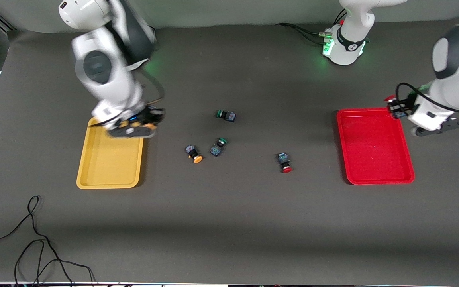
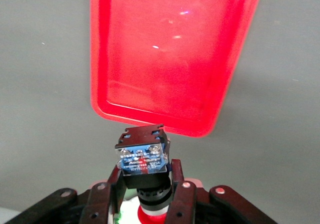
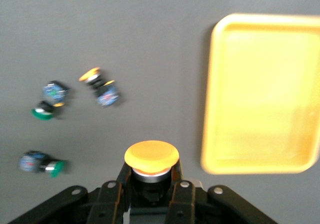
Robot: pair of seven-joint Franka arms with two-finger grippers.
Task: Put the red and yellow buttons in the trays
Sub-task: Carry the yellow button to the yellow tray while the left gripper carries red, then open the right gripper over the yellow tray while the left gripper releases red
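Observation:
My right gripper [image 1: 138,126] is shut on a yellow-capped button [image 3: 151,155] and hangs over the table beside the yellow tray [image 1: 108,163]. My left gripper [image 1: 396,108] is shut on a red-capped button [image 2: 142,156], held over the table at the farthest corner of the red tray [image 1: 373,147]. In the left wrist view that tray [image 2: 165,53] has nothing in it. A second yellow button [image 1: 194,154] and a second red button [image 1: 285,162] lie on their sides on the table between the trays.
Two green-capped buttons [image 1: 225,115] [image 1: 218,146] lie mid-table close to the loose yellow one. A black cable [image 1: 34,239] loops over the table near the front camera, at the right arm's end. The left arm's base [image 1: 345,48] stands at the table's back edge.

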